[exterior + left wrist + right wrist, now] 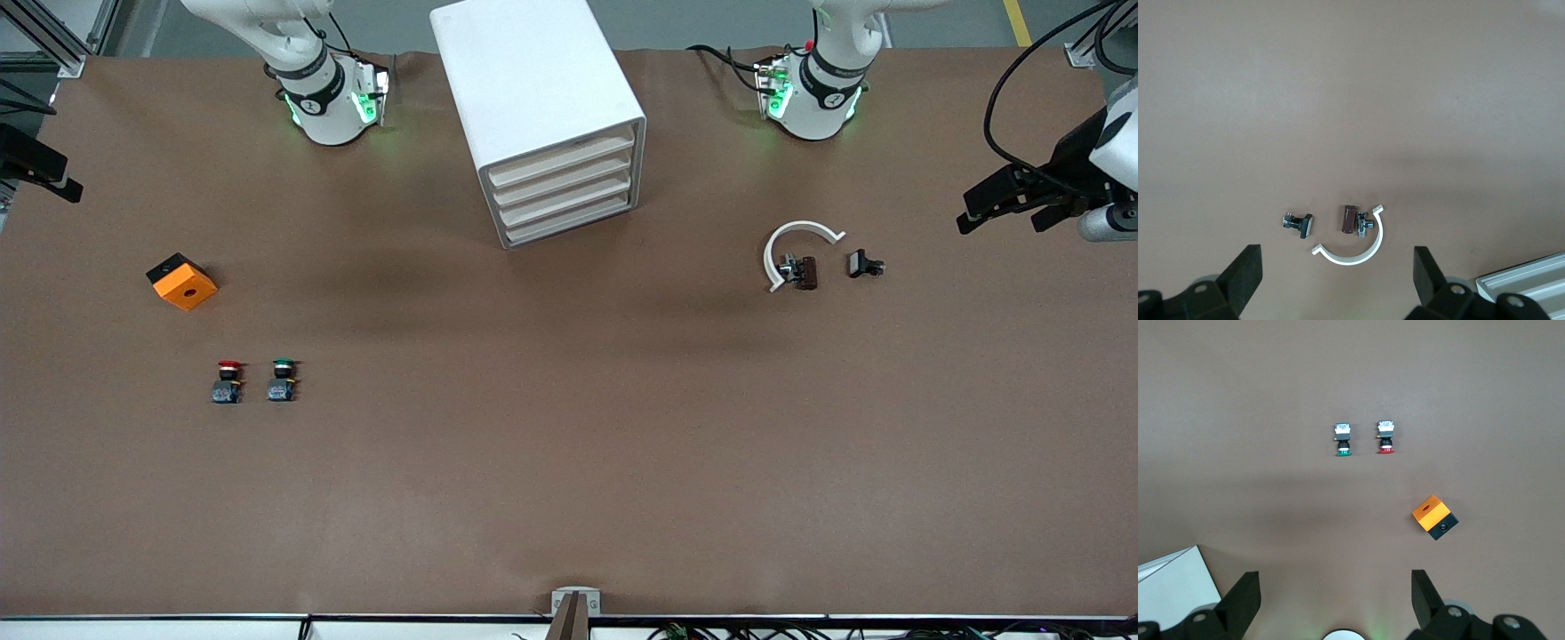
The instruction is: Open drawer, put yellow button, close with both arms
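Note:
The white cabinet [542, 98] stands between the two arm bases. Its uppermost drawer [562, 160] is pushed in flush, like the three below it. The yellow button lies toward the right arm's end. My left gripper [1000, 215] hangs open and empty high over the left arm's end of the table; in the left wrist view its fingers [1245, 270] frame a white curved clip, a brown fitting and a small black part on the table below. My right gripper [53, 182] is open and empty over the right arm's end, seen as the right gripper [1336, 590] above brown table.
A red-capped button [228, 380] and a green-capped button [282, 380] lie toward the right arm's end, nearer the front camera than the yellow button. A white curved clip [794, 240], a brown fitting [800, 271] and a small black part [864, 265] lie toward the left arm's end.

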Available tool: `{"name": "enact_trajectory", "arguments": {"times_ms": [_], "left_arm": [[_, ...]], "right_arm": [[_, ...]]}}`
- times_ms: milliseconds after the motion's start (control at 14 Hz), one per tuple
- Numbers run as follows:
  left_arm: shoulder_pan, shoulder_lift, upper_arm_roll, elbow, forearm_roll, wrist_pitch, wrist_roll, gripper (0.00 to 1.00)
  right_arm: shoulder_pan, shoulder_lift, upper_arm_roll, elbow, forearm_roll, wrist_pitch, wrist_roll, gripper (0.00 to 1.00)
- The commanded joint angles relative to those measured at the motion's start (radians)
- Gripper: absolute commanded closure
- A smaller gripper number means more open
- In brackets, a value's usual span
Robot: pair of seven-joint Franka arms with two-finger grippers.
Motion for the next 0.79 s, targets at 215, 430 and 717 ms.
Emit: {"name": "enact_trajectory", "arguments": {"times_ms": [215,430,717], "left_arm": [[-0.002,-0.004,-0.010,0.022,0.037,-0.034,0.013,0.00],[-0.002,-0.004,-0.008,0.024,0.036,-0.034,0.013,0.00],[-0.002,-0.004,-0.008,0.027,0.036,-0.034,0.013,0.00]], "right_arm": [[-0.020,-0.028,0.012,-0.029,0.004,0.005,0.007,0.00],[-0.020,-0.028,0.012,-0.029,0.004,0.005,0.007,0.00],[-0.020,-0.028,0.012,-0.029,0.004,0.005,0.007,0.00]]}}
